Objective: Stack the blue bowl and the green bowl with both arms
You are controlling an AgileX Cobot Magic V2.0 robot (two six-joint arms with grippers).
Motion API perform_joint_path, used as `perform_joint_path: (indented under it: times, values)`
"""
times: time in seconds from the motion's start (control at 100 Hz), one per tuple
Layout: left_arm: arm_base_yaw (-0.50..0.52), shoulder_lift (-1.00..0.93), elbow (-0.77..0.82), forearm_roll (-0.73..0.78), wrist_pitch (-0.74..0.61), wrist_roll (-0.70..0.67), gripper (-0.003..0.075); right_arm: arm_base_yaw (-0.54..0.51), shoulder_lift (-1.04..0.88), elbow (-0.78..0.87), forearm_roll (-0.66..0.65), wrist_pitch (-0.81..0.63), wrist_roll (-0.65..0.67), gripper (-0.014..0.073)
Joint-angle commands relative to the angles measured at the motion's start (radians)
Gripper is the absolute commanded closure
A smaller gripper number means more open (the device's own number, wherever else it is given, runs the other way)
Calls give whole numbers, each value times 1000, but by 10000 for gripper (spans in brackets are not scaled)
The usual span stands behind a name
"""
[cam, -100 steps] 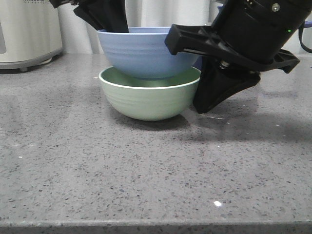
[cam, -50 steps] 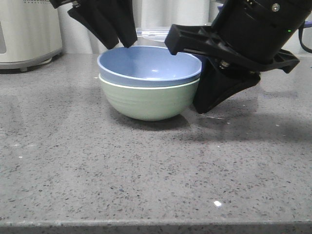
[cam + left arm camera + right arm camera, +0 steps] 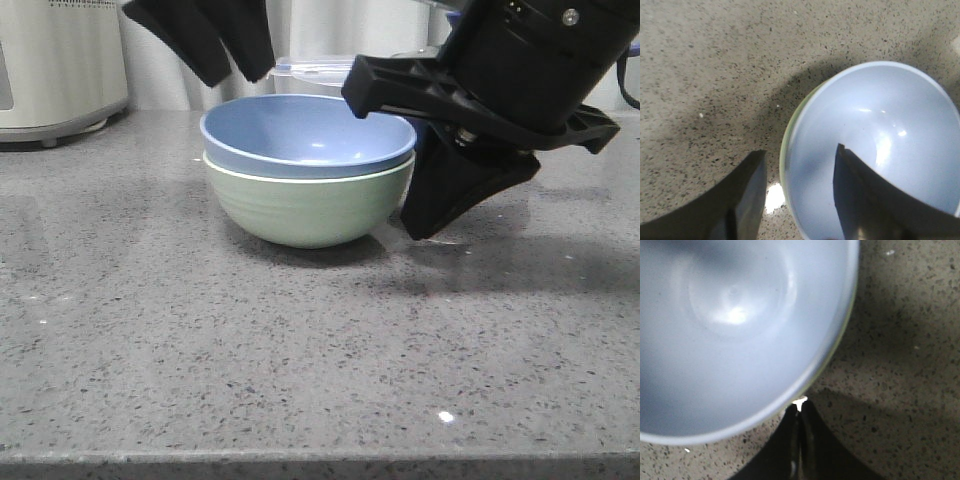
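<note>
- Your left gripper [image 3: 225, 45] had let go and lifted clear since a second earlier; the blue bowl [image 3: 308, 135] sat nested in the green bowl [image 3: 305, 208] on the counter [image 3: 300, 350]. Stack looked done.
- Your right gripper [image 3: 799, 440] was pinched closed, empty, beside the bowls.

The blue bowl [image 3: 308, 137] sits upright inside the green bowl [image 3: 306, 208], only its rim showing above. The green bowl, faintly ridged, stands upright on the tabletop [image 3: 300, 350].
</note>
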Motion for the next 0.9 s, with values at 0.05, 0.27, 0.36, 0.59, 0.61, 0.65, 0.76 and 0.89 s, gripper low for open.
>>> perform_joint_path:
  times: [0.05, 0.27, 0.36, 0.59, 0.61, 0.65, 0.76, 0.89]
  values:
    - [46, -116, 27, 1, -72, -20, 406, -17, -29, -25, -16, 8, -11, 660]
    - [163, -262, 194, 5, -136, -20, 406, -93, -62, -15, -18, 20, -10, 660]
    - [213, -333, 268, 9, -171, -20, 406, -140, -98, -2, -24, 19, -10, 660]
    - [346, -522, 458, 32, -268, -20, 407, -302, -213, 57, -41, 19, -10, 660]
    - [357, -538, 469, 36, -273, -20, 407, -316, -225, 65, -45, 20, -10, 660]
    - [377, -565, 500, 43, -278, -20, 407, -338, -249, 76, -53, 21, -10, 660]
    - [423, -641, 576, 54, -291, -20, 422, -390, -314, 109, -90, 24, -10, 660]
    - [465, -722, 662, 66, -329, -20, 542, -425, -390, 146, -115, 23, -10, 660]
